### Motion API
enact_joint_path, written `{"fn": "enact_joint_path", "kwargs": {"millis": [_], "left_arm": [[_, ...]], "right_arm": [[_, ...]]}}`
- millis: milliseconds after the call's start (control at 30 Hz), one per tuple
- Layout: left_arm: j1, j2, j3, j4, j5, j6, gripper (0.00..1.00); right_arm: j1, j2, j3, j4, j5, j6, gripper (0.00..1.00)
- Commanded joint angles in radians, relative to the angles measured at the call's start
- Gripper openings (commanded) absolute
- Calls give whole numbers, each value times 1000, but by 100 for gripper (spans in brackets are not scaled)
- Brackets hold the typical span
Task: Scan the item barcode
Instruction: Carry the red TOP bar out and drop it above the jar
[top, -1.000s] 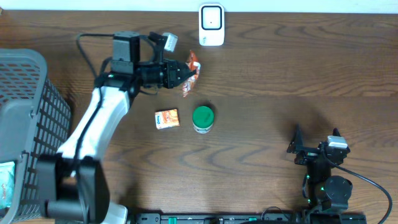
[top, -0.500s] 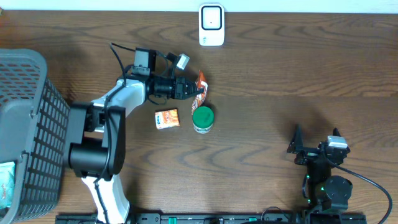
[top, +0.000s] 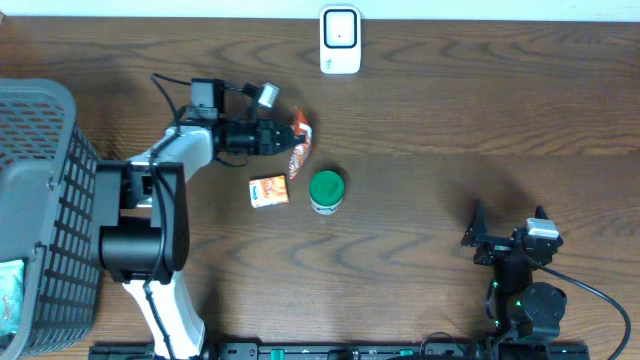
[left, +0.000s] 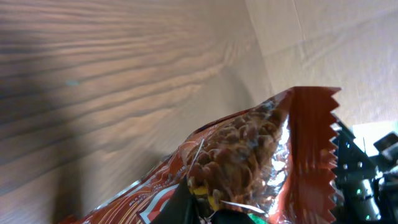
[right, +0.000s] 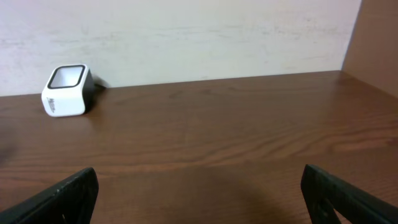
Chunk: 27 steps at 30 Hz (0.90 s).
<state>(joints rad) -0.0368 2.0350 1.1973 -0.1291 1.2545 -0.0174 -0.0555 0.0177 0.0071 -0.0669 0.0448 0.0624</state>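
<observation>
The left claw (top: 284, 138) is clamped on a crinkly, glossy orange snack packet (top: 299, 150) with a saw-toothed seal, seemingly full of nuts, with the boxy white scanner (top: 340, 40) well beyond its tips, while the right claw (top: 508, 225) gapes wide above the wood-grain table (top: 450, 120).

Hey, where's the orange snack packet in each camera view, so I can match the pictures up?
Overhead: the snack packet is left of centre in the upper half, gripped by the left gripper.
Left wrist: it fills the lower middle and right.
Right wrist: not in it.
Shared landmark: the white scanner, top centre overhead and far left in the right wrist view.
</observation>
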Motion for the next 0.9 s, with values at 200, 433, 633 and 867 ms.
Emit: {"fn": "enact_joint_path", "kwargs": {"millis": [200, 433, 633, 867], "left_arm": [[108, -2, -3, -165, -7, 195, 14], [117, -2, -3, -233, -134, 203, 36], [119, -31, 0, -238, -145, 168, 81], [111, -369, 29, -335, -539, -5, 83]], "right_arm": [[5, -3, -2, -3, 6, -12, 99], [5, -3, -2, -3, 6, -12, 99], [5, -3, -2, -3, 6, -12, 99], [5, -3, -2, -3, 6, -12, 99]]}}
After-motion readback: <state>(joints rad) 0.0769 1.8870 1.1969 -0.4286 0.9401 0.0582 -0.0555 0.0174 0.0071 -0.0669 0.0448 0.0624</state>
